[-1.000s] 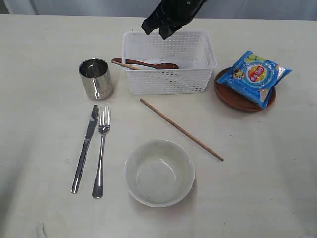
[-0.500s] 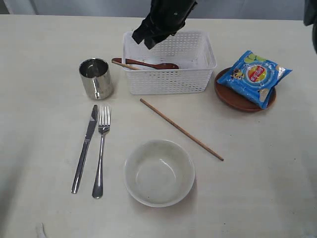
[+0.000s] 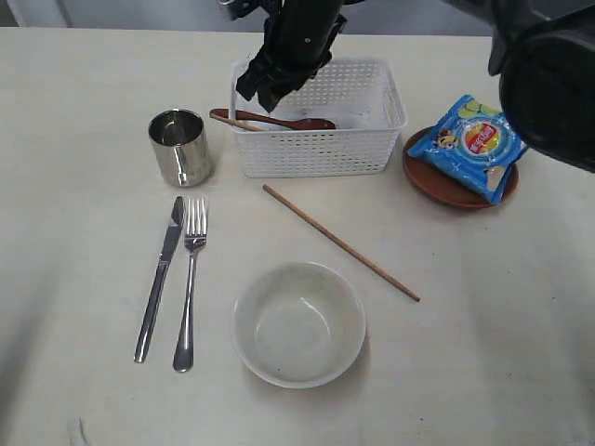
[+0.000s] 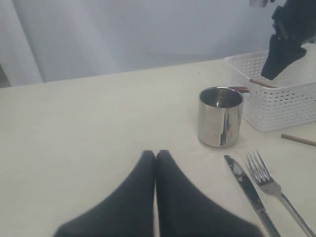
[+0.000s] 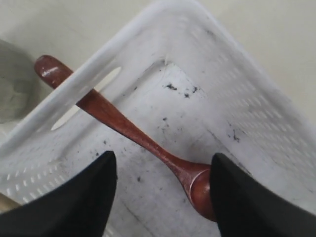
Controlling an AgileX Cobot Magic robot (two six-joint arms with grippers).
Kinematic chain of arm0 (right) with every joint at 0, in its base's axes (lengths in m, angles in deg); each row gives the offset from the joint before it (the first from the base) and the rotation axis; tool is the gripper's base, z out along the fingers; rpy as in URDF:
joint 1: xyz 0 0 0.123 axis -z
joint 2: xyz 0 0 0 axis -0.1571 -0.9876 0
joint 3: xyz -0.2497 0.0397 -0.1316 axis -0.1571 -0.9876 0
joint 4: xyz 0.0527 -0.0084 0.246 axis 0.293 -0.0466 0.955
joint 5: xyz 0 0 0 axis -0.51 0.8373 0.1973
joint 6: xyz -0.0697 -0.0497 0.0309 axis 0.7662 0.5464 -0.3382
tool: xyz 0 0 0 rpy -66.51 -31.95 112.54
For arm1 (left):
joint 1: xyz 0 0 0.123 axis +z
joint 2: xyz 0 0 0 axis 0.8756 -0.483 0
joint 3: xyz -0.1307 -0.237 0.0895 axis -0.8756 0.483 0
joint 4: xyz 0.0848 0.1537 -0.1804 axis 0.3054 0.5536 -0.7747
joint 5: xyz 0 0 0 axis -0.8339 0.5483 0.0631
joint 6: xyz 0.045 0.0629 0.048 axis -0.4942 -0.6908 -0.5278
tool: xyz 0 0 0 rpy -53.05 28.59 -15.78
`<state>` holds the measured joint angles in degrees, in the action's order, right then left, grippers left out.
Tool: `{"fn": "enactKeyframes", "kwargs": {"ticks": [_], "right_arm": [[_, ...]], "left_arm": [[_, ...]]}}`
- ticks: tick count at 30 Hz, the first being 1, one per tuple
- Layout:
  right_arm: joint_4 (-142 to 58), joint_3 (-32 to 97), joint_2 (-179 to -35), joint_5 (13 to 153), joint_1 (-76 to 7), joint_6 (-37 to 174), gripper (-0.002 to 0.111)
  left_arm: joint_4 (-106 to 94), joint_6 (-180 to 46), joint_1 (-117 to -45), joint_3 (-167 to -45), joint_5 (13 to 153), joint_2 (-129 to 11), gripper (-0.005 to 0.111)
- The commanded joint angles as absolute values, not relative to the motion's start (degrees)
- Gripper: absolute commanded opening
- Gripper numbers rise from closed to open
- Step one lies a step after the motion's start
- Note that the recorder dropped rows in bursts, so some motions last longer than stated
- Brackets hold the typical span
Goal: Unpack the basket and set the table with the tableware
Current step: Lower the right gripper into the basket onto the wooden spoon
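The white basket (image 3: 316,160) stands at the back of the table (image 3: 493,362). A reddish-brown spoon (image 3: 271,120) lies in it, handle poking out under the left rim beside a chopstick end (image 3: 235,124). My right gripper (image 3: 258,93) hangs over the basket's left part. In the right wrist view it (image 5: 163,160) is open, its fingertips either side of the spoon (image 5: 128,131), with the bowl end beside one fingertip. Another chopstick (image 3: 339,242), the bowl (image 3: 297,322), knife (image 3: 160,279), fork (image 3: 191,279) and cup (image 3: 180,147) sit on the table. My left gripper (image 4: 155,154) is shut and empty, well away from the cup (image 4: 220,116).
A blue chips bag (image 3: 476,144) lies on the brown plate (image 3: 429,178) right of the basket. The right arm's dark bulk (image 3: 548,84) fills the upper right corner.
My right gripper has moved left and down over the basket's left part, and its jaws have opened. Nothing on the table has moved.
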<state>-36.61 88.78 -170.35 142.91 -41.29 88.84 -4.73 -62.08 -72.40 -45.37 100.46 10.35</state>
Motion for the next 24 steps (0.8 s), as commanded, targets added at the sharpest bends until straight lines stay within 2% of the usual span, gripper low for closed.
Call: {"fn": "enactKeyframes", "kwargs": {"ticks": [1, 8, 13, 24], "right_arm": [[-37.48, 89.47, -170.38, 143.19, -41.18, 89.28, 0.054], [-37.23, 89.47, -171.95, 144.15, -41.18, 92.30, 0.055], [-37.23, 89.47, -172.05, 144.83, -41.18, 97.25, 0.063], [-33.64, 89.47, -173.06, 143.46, -41.18, 103.81, 0.063]], "left_arm": [[-4.49, -61.88, -72.39, -45.27, 100.00, 10.50, 0.000], [-4.49, -61.88, -72.39, -45.27, 100.00, 10.50, 0.000], [-4.49, -61.88, -72.39, -45.27, 100.00, 10.50, 0.000], [-4.49, -61.88, -72.39, -45.27, 100.00, 10.50, 0.000]]}}
